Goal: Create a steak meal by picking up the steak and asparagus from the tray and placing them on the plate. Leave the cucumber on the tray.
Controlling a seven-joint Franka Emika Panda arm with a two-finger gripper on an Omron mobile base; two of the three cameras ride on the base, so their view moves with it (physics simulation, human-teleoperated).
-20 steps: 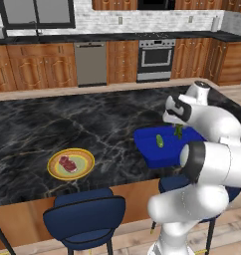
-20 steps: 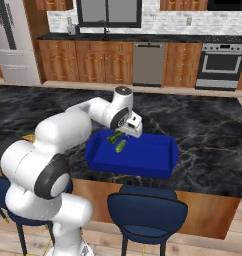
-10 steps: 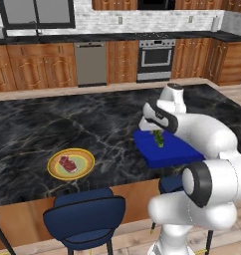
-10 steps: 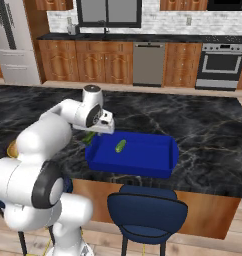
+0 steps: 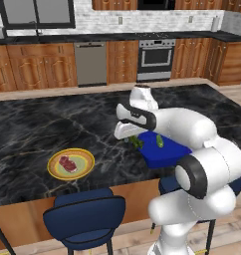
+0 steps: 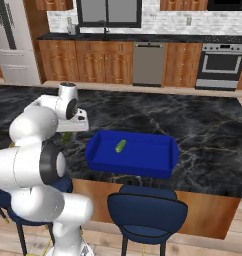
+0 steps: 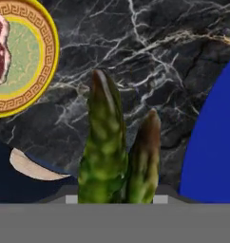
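Far left on the counter (image 5: 38, 129): plate (image 5: 84, 169), w/ steak (image 5: 67, 163) already lying on it, toward the plate's left half. In hand view same plate (image 7: 43, 71) at upper left, meat at its edge.

Mid: gripper (image 5: 134, 141) clamped on asparagus (image 5: 137, 142), stalks poking out past the jaws, carried above bare marble betw. plate and tray. Hand view: two stalks (image 7: 110, 156) side by side, tips pointing away from the hand, pinched near their base.

Right: tray (image 5: 170, 153) at counter's near edge, cucumber (image 5: 160, 141) lying inside, alone; same seen from other side, tray (image 6: 158, 167) w/ cucumber (image 6: 120, 146) left of centre.

Step in hand, judged: transit of asparagus to plate, approx. half way across. To do well: keep grip firm, no tilt that lets stalks slip out; travel high enough to pass the plate rim; aim for the free green part beside the steak, not on top; lower close before letting go so stalks don't roll off. Cucumber to stay put.
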